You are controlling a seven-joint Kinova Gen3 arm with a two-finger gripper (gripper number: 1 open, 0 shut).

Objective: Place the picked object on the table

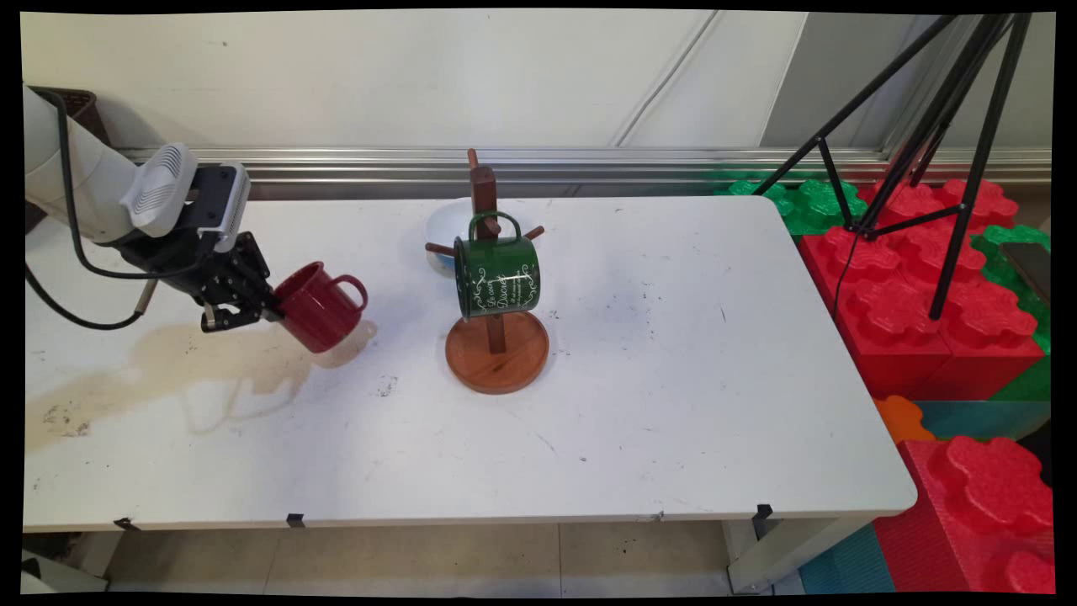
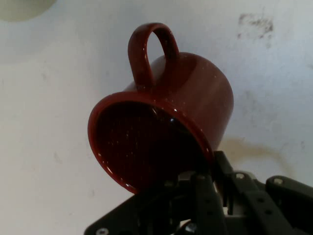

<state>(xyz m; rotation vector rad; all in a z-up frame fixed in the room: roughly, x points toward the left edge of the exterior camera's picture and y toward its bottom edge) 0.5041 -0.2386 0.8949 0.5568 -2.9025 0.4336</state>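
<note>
A white table (image 1: 673, 404), scuffed and shadowed brownish at its left, stands before a pale panelled wall (image 1: 379, 76) with a metal rail (image 1: 589, 164) along its base. Red and green foam blocks (image 1: 925, 278) are stacked at right, under a black tripod (image 1: 951, 126). The floor (image 1: 421, 560) is beige tile.

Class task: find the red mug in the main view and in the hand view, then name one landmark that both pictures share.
Main view: the red mug is left of centre, tilted, held above the white table by the gripper.
Hand view: the mug fills the centre, mouth toward the camera, handle up.
Shared landmark: the mug's handle.
</note>
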